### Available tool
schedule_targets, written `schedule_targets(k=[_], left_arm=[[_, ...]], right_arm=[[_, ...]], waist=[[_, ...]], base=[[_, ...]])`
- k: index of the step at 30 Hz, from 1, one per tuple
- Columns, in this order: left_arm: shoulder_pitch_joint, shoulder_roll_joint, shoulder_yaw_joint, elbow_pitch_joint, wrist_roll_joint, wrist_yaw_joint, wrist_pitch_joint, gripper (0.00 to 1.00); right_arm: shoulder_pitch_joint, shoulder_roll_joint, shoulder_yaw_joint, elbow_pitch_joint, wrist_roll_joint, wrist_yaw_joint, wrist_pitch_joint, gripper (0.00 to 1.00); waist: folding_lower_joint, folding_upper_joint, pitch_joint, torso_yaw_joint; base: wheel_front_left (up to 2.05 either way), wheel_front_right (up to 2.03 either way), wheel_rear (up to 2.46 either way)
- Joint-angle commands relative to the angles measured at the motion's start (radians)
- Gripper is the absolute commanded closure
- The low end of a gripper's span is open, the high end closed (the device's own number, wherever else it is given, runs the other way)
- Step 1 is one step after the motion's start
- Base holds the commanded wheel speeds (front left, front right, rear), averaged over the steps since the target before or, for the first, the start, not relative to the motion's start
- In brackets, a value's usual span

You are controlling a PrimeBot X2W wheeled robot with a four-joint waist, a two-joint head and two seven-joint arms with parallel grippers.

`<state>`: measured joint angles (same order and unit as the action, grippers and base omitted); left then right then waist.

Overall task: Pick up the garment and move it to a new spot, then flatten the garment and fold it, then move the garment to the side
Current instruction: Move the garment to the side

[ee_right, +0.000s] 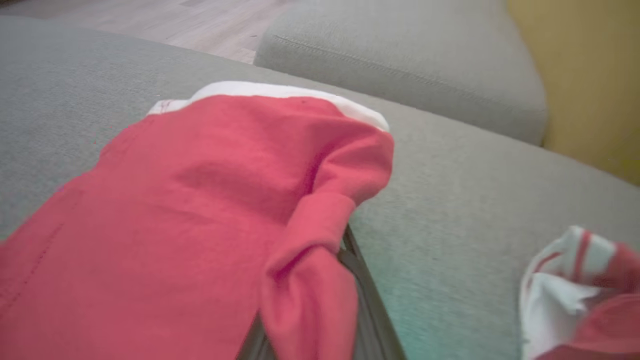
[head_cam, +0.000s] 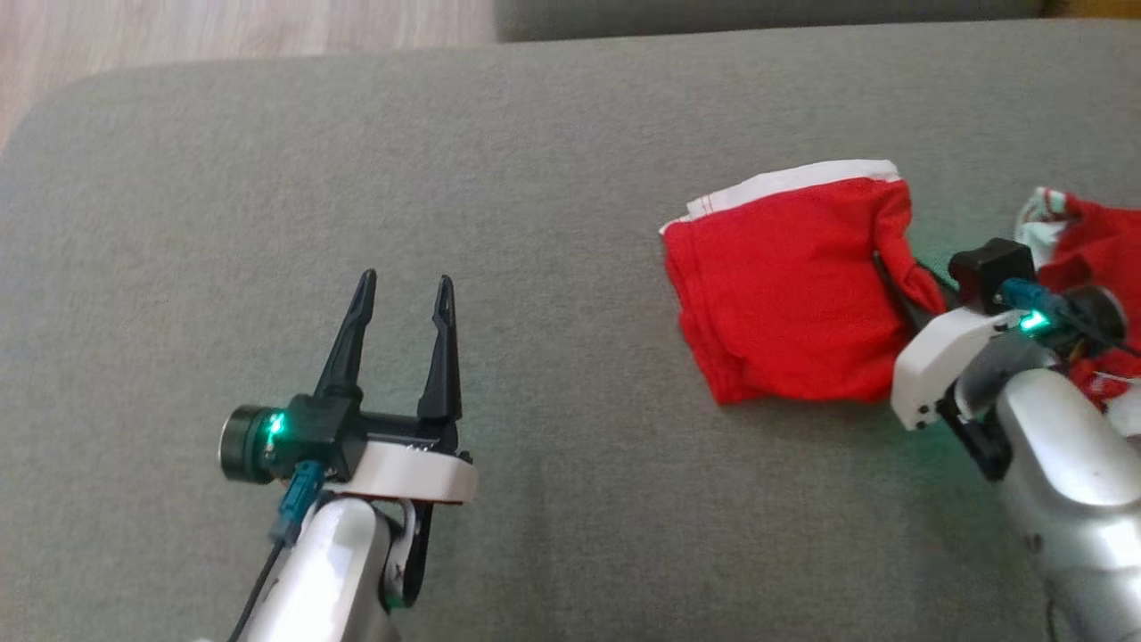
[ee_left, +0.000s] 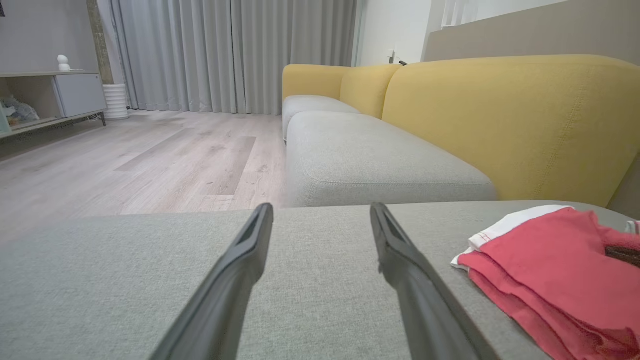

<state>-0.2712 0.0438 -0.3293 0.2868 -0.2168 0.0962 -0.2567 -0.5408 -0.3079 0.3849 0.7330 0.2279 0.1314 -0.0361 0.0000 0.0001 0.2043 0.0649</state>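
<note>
The garment (head_cam: 784, 285) is red with a white band and lies partly folded on the grey cushion (head_cam: 535, 178), right of centre. It also appears in the left wrist view (ee_left: 550, 270) and the right wrist view (ee_right: 200, 200). My right gripper (head_cam: 896, 285) reaches in from the right. Its dark fingers (ee_right: 360, 280) are pinched on a bunched fold at the garment's right edge, and cloth covers most of them. My left gripper (head_cam: 406, 290) hovers open over bare cushion at the lower left, well clear of the garment. Nothing lies between its fingers (ee_left: 400, 260).
A second crumpled red and white cloth (head_cam: 1087, 232) lies at the far right, just behind my right wrist, and it shows in the right wrist view (ee_right: 575, 280). Beyond the cushion stand a yellow-backed sofa (ee_left: 500, 115) and wooden floor (ee_left: 150, 160).
</note>
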Motion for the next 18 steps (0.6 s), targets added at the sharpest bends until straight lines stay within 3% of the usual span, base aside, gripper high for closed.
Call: schedule_targets(k=[1,8,10,18], left_arm=[[-0.004,0.006,0.042,-0.029,0.011,-0.001,-0.005,0.0],[0.009,0.006,0.06,-0.037,0.022,-0.007,-0.005,0.0],[0.007,0.006,0.061,-0.038,0.023,-0.007,-0.005,0.0],[-0.017,0.006,0.056,-0.042,0.023,-0.01,-0.005,0.0]], right_arm=[[-0.002,-0.045,0.03,-0.051,-0.024,-0.001,-0.005,1.0],[0.008,-0.224,0.095,-0.169,-0.03,-0.001,0.062,1.0],[0.007,-0.255,0.096,-0.187,-0.025,-0.001,0.072,1.0],[0.025,-0.492,0.049,-0.243,-0.003,-0.001,0.145,1.0]], waist=[[0.0,-0.0001,-0.028,-0.031],[0.0,-0.0001,-0.039,-0.078],[0.0,-0.0001,-0.034,-0.082],[0.0,-0.0001,0.031,-0.096]], base=[[0.0,0.0,0.0],[0.0,0.0,0.0],[0.0,0.0,0.0],[0.0,0.0,0.0]])
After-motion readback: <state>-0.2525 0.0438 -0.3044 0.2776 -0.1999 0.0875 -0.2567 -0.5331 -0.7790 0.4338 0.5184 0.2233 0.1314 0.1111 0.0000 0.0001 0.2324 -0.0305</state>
